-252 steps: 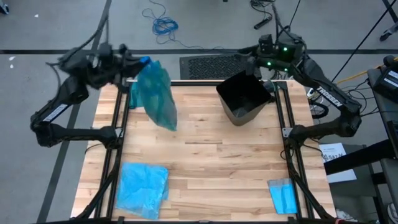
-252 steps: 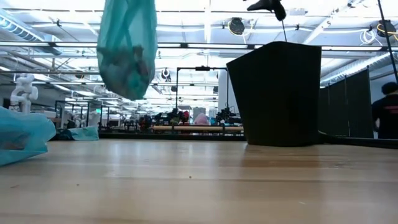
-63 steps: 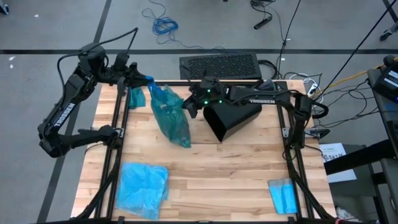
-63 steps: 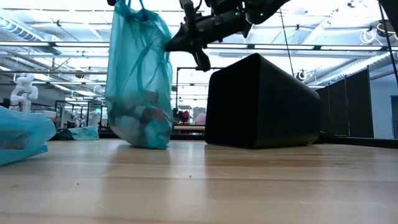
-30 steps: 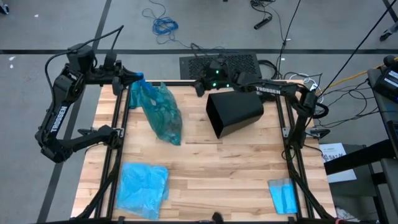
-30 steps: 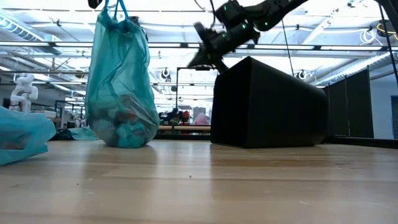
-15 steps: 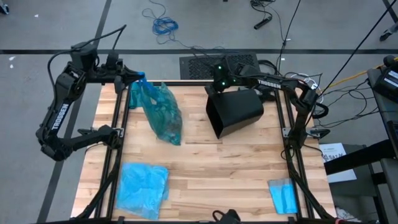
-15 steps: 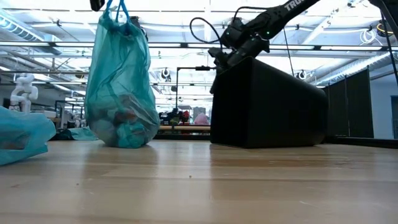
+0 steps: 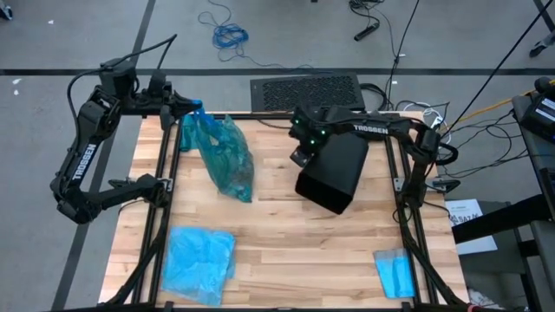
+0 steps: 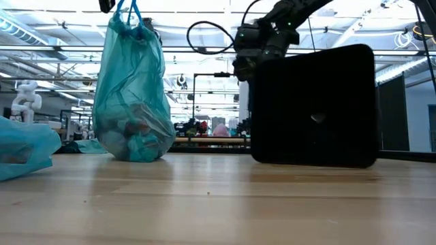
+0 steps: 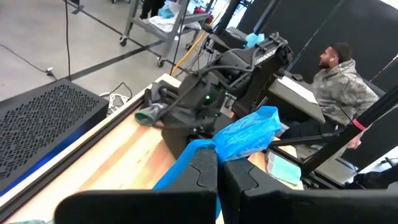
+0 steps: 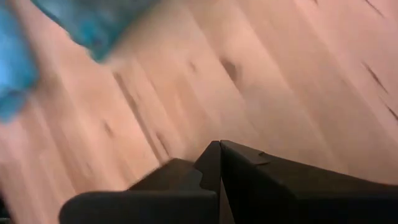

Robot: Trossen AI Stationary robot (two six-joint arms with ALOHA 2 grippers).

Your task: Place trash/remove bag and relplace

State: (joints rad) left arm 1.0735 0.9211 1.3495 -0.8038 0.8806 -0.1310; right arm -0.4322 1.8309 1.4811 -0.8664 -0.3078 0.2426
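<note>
Table (image 9: pixel 286 234) holds black bin (image 9: pixel 332 172) far right of centre, tipped; right gripper (image 9: pixel 301 139) shut, empty, at its left side. Teal bag (image 9: pixel 224 156) stands far left with trash (image 10: pixel 133 133) inside, its neck pinched tight in left gripper (image 9: pixel 186 110). Lighter blue bag (image 9: pixel 199 263) lies near left.

The bag (image 9: pixel 227 158) is dark teal, see-through and crinkly. It stands in the upper left of the high view, its bottom resting on the wood surface (image 9: pixel 286 234). Its top is bunched into a knot. The trash (image 10: pixel 133 133) sits inside at the bottom, small crumpled lumps. A lighter blue bag (image 9: pixel 200 263) lies flat at the lower left.
</note>
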